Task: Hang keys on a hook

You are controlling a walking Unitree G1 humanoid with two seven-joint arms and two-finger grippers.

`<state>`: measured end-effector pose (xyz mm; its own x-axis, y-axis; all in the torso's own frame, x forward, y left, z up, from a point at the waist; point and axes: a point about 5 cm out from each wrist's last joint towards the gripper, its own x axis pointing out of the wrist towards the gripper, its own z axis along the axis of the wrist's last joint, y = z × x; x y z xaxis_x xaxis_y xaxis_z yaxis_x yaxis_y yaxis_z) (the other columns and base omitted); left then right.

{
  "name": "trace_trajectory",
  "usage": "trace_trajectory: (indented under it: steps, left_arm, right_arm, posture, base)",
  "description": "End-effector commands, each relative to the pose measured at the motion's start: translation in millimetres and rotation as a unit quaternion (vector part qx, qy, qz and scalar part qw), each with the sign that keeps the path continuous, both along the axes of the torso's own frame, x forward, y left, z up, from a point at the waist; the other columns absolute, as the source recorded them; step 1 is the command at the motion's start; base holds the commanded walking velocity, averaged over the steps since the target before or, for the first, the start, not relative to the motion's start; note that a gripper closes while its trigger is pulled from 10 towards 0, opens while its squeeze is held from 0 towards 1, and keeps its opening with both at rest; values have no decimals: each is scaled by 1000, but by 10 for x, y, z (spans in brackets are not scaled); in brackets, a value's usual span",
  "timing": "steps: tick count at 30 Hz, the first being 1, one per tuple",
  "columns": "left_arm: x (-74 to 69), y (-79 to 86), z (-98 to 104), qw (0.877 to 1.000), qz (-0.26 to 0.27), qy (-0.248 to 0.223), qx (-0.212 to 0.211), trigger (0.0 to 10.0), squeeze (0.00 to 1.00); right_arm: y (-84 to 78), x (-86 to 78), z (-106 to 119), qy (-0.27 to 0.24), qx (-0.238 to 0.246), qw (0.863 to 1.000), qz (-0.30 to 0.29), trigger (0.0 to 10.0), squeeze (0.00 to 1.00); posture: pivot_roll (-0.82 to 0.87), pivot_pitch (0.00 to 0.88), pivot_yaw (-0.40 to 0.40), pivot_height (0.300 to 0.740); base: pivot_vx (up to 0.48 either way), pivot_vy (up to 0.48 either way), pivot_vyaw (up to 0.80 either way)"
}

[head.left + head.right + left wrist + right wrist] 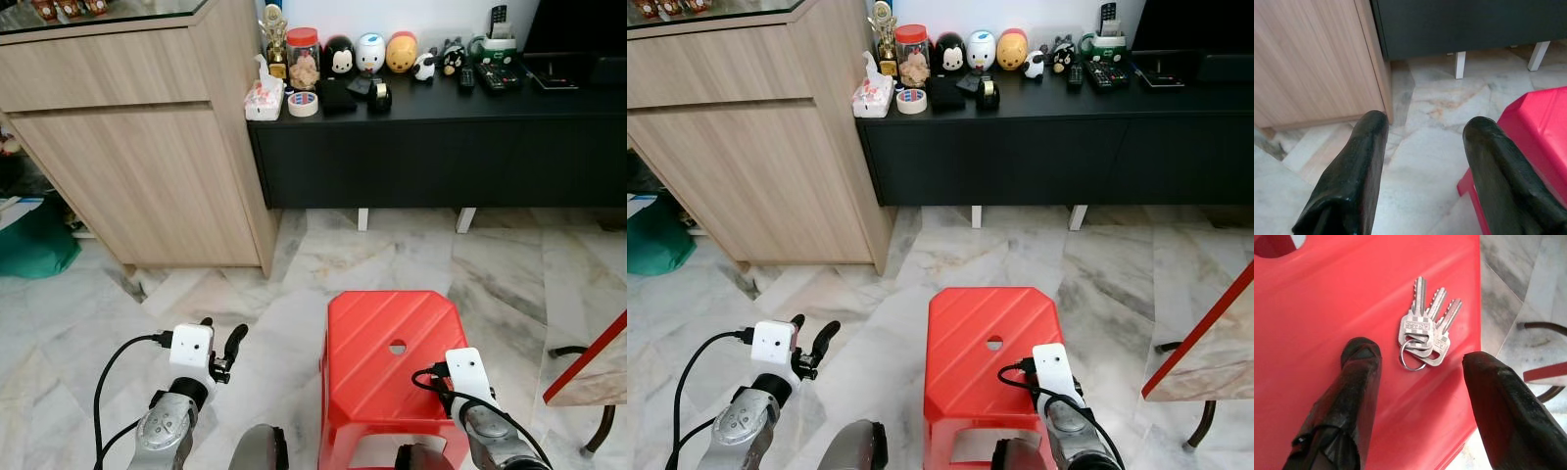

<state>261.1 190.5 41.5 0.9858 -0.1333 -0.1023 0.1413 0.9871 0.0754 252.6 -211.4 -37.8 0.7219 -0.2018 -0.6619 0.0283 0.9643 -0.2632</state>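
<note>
A bunch of three silver keys on a ring lies flat on the top of a red plastic stool, near its right edge. My right gripper is open just above the stool top, one finger on each side of the keys and not touching them. From the head, the right wrist hangs over the stool's right front corner. My left gripper is open and holds nothing, raised over the floor to the left of the stool.
A tall wooden cabinet stands at the left. Next to it a low black sideboard carries figurines, a jar and tape. A table corner with a red edge juts in at the right. Marble floor lies between the stool and the furniture.
</note>
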Motion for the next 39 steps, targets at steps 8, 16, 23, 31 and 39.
trace_trajectory:
  steps: [8,16,23,31,39]
  left_arm:
    - [-41,79,-10,1000,-1,12,15,10000,0]
    - [-31,78,-3,1000,-2,13,17,10000,0]
    - [-14,79,10,1000,-1,11,18,10000,0]
    - [7,80,19,1000,0,8,20,10000,0]
    - [28,71,26,1000,0,5,19,10000,0]
  right_arm:
    - [-12,-118,-89,23,15,999,-30,0,0]
    - [20,-106,-87,20,19,999,-32,0,0]
    - [24,-98,-82,19,20,999,-32,0,0]
    - [44,-43,-43,3,24,999,-28,0,0]
    - [79,13,1,-23,27,999,-24,0,0]
  posture:
    - [110,95,82,628]
    - [112,91,88,628]
    - [113,87,89,628]
    - [112,81,88,628]
    - [110,73,87,628]
  base:
    - [0,0,0]
    - [0,0,0]
    - [0,0,0]
    - [0,0,0]
    - [0,0,0]
